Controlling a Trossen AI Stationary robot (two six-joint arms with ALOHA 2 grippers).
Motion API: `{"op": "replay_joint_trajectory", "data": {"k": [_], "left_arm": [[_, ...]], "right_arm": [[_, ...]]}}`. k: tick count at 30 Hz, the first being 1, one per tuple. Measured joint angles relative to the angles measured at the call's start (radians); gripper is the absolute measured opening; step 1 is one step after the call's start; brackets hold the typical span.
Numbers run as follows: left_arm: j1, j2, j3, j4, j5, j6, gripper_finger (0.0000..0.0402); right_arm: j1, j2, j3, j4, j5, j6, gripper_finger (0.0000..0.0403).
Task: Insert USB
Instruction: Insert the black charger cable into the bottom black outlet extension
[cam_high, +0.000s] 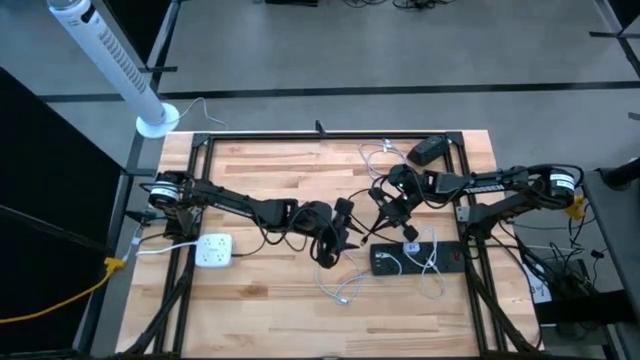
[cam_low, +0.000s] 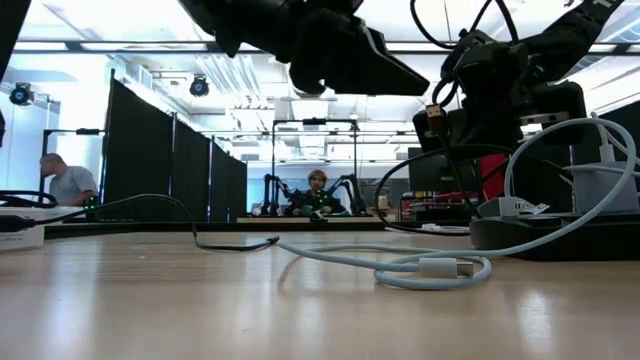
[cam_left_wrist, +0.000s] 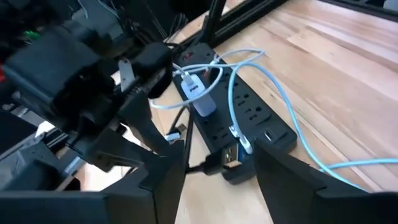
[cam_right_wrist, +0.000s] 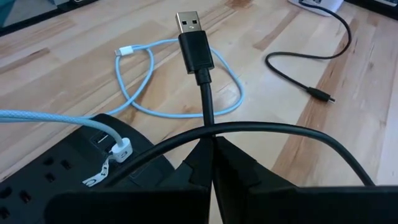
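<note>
Right tool (cam_right_wrist: 211, 146), fingers pressed together on a black cable (cam_right_wrist: 206, 102), holds it so that the cable's metal USB plug (cam_right_wrist: 188, 22) points forward, clear of the desk (cam_right_wrist: 56, 50). In the overhead view this tool (cam_high: 393, 210) hangs above the desk's middle right, just behind a black power strip (cam_high: 418, 259). A white charger (cam_left_wrist: 200, 93) stands plugged into the strip, and a pale blue cable (cam_right_wrist: 50, 118) ends in a white plug seated at the strip's near end. A loop of the same pale blue cable (cam_right_wrist: 180, 78) lies flat on the wood beyond the USB plug. Left tool (cam_high: 335, 235), fingers (cam_left_wrist: 163, 186) spread apart and empty, hovers at the desk's centre, just beside the strip and facing the right tool. A second thin black cable (cam_right_wrist: 311, 68) curves across the boards farther off. A white outlet block (cam_high: 213, 250) sits near the left edge. Beyond the desk, two people (cam_low: 318, 192) appear in the room.
</note>
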Motion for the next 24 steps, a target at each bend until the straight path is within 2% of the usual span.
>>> {"op": "replay_joint_trajectory", "data": {"k": [6,12,18,21,24], "left_arm": [[-0.007,0.05,0.006,0.01,0.016,0.025,0.0165],[-0.016,0.07,0.042,0.016,-0.124,0.04,0.0193],[-0.016,0.071,0.049,0.008,-0.121,0.042,0.02],[-0.016,0.071,0.049,-0.002,-0.121,0.041,0.0188],[-0.016,0.071,0.049,0.0,-0.12,0.041,0.0156]], "right_arm": [[0.0,0.0,0.0,-0.001,0.0,0.006,0.0],[0.0,0.0,0.0,-0.003,0.0,0.008,0.0],[0.0,0.0,0.0,-0.004,0.0,0.008,0.0],[0.0,0.0,0.0,-0.004,0.0,0.01,0.0],[0.0,0.0,0.0,-0.004,0.0,0.015,0.0]]}}
